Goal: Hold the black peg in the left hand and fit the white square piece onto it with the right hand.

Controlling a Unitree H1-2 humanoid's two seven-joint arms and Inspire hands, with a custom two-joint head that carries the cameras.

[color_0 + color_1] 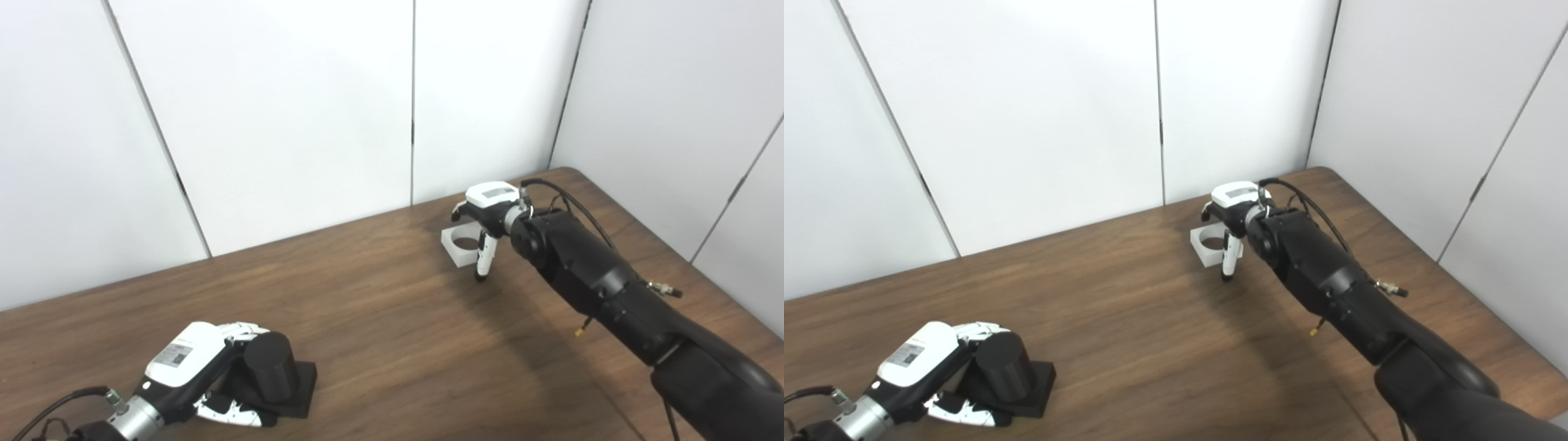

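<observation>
The black peg is a thick cylinder standing on a flat black square base at the near left of the table. My left hand wraps it from the left, fingers behind the cylinder and thumb low in front, shut on it. The white square piece, with a round hole through it, lies on the table at the far right of centre. My right hand hovers over its right side, fingers apart. Its thumb points down beside the piece's near right edge; the other fingers are partly hidden behind it.
The brown wooden table runs up to white wall panels at the back and right. The table's far right corner lies just behind the right hand. My right forearm crosses the right side of the table.
</observation>
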